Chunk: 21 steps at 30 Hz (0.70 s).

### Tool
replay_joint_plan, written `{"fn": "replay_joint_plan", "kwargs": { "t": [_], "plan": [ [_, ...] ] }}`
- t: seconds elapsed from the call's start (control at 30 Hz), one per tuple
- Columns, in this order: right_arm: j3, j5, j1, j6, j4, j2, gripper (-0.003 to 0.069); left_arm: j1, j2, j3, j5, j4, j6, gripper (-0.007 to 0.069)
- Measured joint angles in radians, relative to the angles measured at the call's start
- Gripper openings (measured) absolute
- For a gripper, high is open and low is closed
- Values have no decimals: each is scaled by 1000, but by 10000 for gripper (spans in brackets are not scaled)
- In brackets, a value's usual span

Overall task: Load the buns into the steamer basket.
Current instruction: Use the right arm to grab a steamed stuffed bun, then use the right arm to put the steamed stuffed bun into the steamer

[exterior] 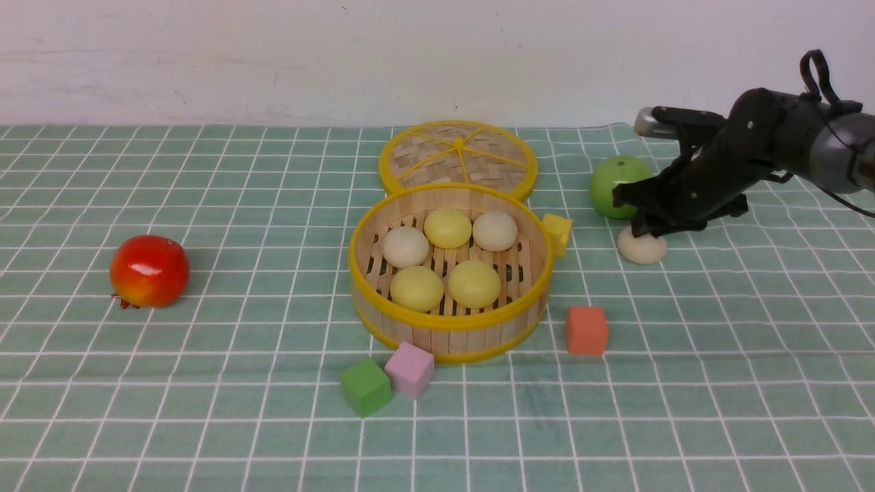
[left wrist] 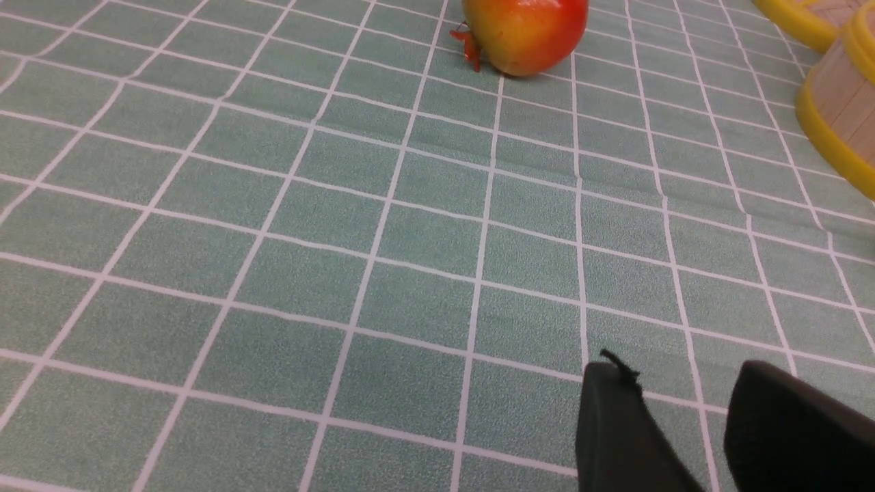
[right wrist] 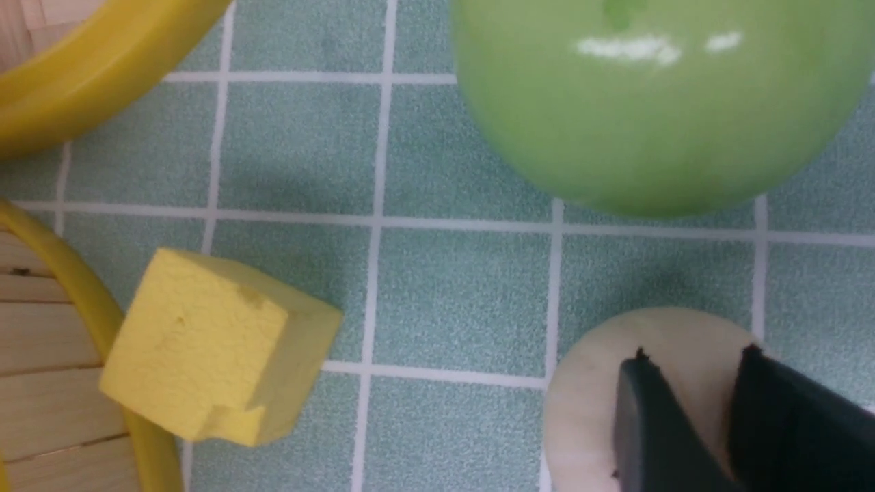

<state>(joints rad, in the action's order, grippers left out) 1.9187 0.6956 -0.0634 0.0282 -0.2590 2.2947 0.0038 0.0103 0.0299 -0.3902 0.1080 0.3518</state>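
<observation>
Five buns (exterior: 448, 227) sit in the steamer basket (exterior: 448, 326). The last bun (exterior: 642, 249) lies on the tabletop (exterior: 205, 410) by the green apple (exterior: 618, 181). The right fingers (right wrist: 656, 424) rest on it; I cannot tell if they squeeze. The left fingers (left wrist: 615, 424) are apart, empty. Next it likely needs a gentle grip, then a lift

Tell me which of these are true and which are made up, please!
1. Five buns lie in the steamer basket. True.
2. The last bun sits on the lid. False: it lies on the cloth beside the green apple, under the right hand.
3. The yellow cube is right beside the basket. True.
4. The pomegranate is in the basket. False: it sits on the cloth, off to the robot's left.
5. The left hand holds a cube. False: it is open, holding nothing.
</observation>
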Motion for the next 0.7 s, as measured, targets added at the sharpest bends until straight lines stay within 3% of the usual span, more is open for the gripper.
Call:
{"fn": "replay_joint_plan", "kwargs": {
  "t": [0.17,0.47,0.7],
  "plan": [
    [0,7,0,0,-6,-1,7,0,0,0,0,0,0,238],
    [0,49,-18,27,-61,-106,0,0,0,0,0,0,0,238],
    [2,69,-164,122,-123,-210,0,0,0,0,0,0,0,238]
  ]
}}
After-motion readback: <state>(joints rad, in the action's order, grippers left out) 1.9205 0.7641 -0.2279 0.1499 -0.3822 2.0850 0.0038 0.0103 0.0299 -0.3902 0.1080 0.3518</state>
